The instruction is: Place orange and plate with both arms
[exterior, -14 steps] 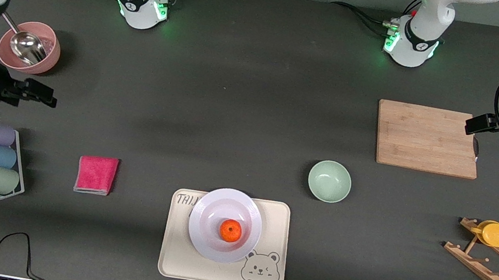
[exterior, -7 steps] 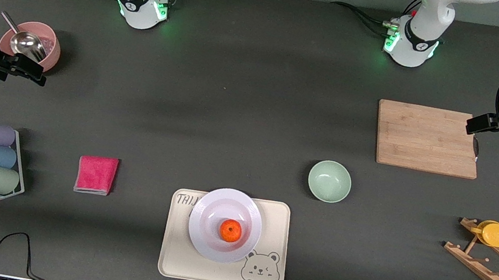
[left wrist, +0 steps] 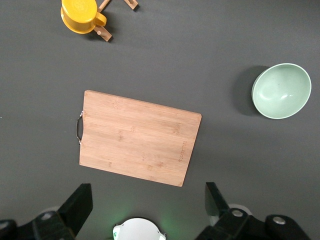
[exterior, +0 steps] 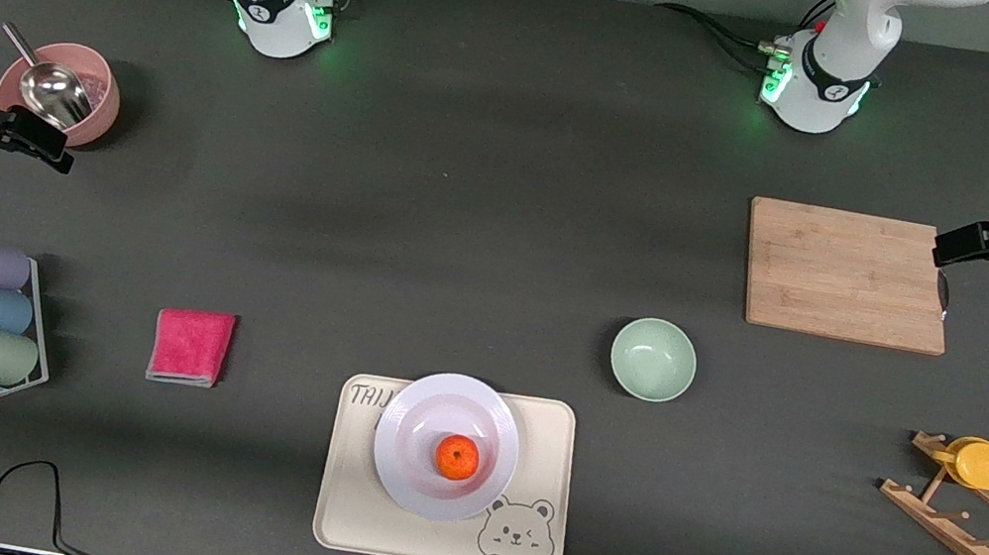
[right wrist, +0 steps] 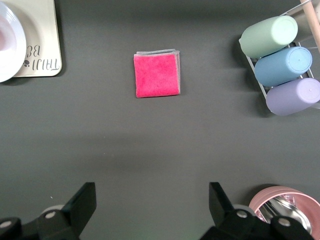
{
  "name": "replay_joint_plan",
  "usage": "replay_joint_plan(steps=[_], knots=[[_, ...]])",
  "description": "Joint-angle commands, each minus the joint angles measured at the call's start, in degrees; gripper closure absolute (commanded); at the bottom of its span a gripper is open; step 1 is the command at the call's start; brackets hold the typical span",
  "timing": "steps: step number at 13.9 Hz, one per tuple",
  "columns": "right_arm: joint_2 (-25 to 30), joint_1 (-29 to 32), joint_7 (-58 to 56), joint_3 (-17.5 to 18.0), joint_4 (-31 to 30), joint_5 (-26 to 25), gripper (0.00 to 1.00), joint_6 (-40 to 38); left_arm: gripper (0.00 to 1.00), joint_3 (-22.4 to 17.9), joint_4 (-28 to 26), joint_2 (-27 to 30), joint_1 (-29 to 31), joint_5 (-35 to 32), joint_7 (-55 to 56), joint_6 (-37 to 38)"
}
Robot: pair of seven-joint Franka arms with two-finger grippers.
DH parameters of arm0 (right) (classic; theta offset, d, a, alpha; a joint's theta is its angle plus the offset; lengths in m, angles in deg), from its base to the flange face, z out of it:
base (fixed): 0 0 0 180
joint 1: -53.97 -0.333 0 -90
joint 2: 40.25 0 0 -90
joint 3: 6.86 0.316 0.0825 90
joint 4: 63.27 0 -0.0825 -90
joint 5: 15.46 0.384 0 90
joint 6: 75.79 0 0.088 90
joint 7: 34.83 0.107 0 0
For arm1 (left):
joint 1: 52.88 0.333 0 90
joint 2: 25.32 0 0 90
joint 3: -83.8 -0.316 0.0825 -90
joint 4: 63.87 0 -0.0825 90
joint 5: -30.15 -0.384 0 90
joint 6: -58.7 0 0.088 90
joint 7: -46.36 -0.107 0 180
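The orange [exterior: 457, 457] sits on the plate [exterior: 405, 484], which rests on a bear-print tray [exterior: 344, 514]; the left gripper [left wrist: 147, 205] over the cutting board [exterior: 847, 274] and the right gripper [right wrist: 152, 205] high over the bare worktop [exterior: 465, 212] both have fingers spread wide

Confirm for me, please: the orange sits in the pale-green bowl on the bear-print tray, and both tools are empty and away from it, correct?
Not quite. The front view shows the orange sitting on the white plate, which rests on the bear-print tray; the pale-green bowl stands empty on the table beside the tray. The rest holds: the left tool and right tool are open, empty and away from it.
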Motion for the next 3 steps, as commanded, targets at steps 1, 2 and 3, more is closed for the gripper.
replay_joint_plan(steps=[1, 2, 3], knots=[[1.0, -0.3, -0.8, 0.0, -0.2, -1.3, 0.0, -0.1, 0.0, -0.5, 1.7, -0.6, -0.6, 0.2, 0.2, 1.6], [1.0, -0.3, -0.7, 0.0, -0.2, -1.3, 0.0, -0.1, 0.0, -0.5, 1.8, -0.6, -0.6, 0.2, 0.2, 1.6], [1.0, -0.3, -0.4, 0.0, -0.3, -1.3, 0.0, -0.1, 0.0, -0.5, 1.9, -0.6, -0.6, 0.2, 0.2, 1.7]])
